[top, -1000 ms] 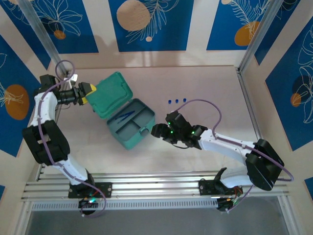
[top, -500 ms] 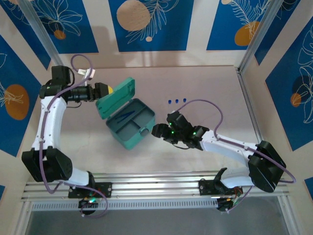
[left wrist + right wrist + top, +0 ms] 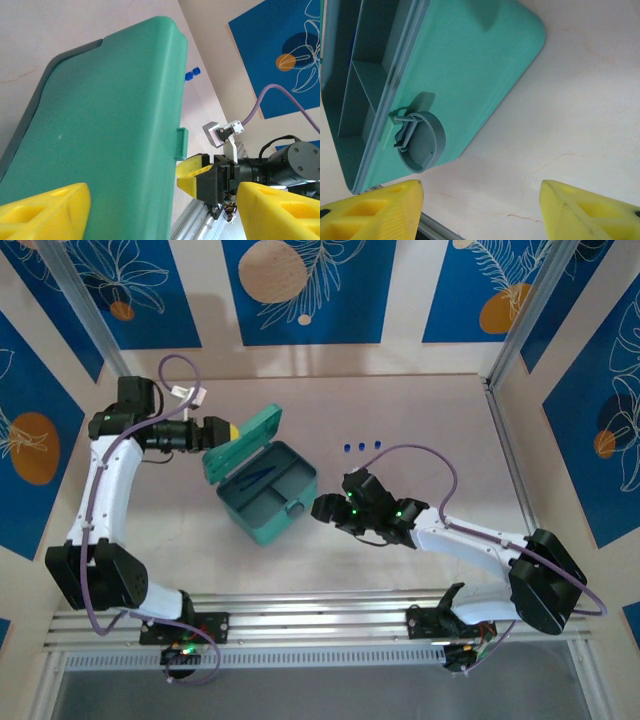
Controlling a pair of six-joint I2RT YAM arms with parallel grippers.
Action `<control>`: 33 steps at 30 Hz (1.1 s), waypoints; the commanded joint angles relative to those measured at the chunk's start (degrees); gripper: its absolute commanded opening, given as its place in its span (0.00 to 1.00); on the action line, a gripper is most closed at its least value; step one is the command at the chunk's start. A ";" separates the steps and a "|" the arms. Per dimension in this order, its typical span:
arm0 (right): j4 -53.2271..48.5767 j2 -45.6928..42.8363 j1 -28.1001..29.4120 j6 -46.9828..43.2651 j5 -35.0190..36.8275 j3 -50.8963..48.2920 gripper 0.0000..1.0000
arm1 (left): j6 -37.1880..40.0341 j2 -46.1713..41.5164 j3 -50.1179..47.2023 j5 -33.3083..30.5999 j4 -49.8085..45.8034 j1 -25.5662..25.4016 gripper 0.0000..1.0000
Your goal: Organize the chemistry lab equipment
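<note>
The teal hinged case point(image 3: 262, 525) stands left of centre with its lid point(image 3: 243, 443) tilted up over it. My left gripper point(image 3: 224, 430) is open and presses on the lid's outer face point(image 3: 100, 140). One yellow finger point(image 3: 45, 212) sits at the lid and the other point(image 3: 280, 210) is free. Inside the case, the dark-green divided tray point(image 3: 283, 488) holds the blue tweezers point(image 3: 260, 478). Three blue-capped tubes point(image 3: 362, 446) lie behind the case, to its right. My right gripper point(image 3: 325, 507) is open beside the case's right wall point(image 3: 470, 65), holding nothing, near the grey latch loop point(image 3: 420, 140).
The aluminium rail point(image 3: 320, 625) carrying both arm bases runs along the near edge. Metal frame posts point(image 3: 500, 400) and patterned walls bound the table at the back and sides. Bare tabletop point(image 3: 430, 430) spreads to the right of the tubes.
My left arm has swung to the right, lifting the lid from lying flat open to tilted up over the case. The right arm has stayed still.
</note>
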 commanded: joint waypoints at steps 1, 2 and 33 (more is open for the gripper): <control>0.89 0.16 -0.31 0.71 -0.27 -0.36 0.64 | 2.30 -0.24 -0.89 -0.27 -2.17 -1.55 0.77; 1.40 0.64 -0.28 0.82 -0.53 -0.12 0.64 | 2.38 -0.41 -1.11 -0.23 -2.18 -1.78 0.77; 17.41 6.65 -1.30 3.64 -5.80 -2.36 0.63 | 18.51 5.96 -10.10 -23.99 4.61 -2.88 0.77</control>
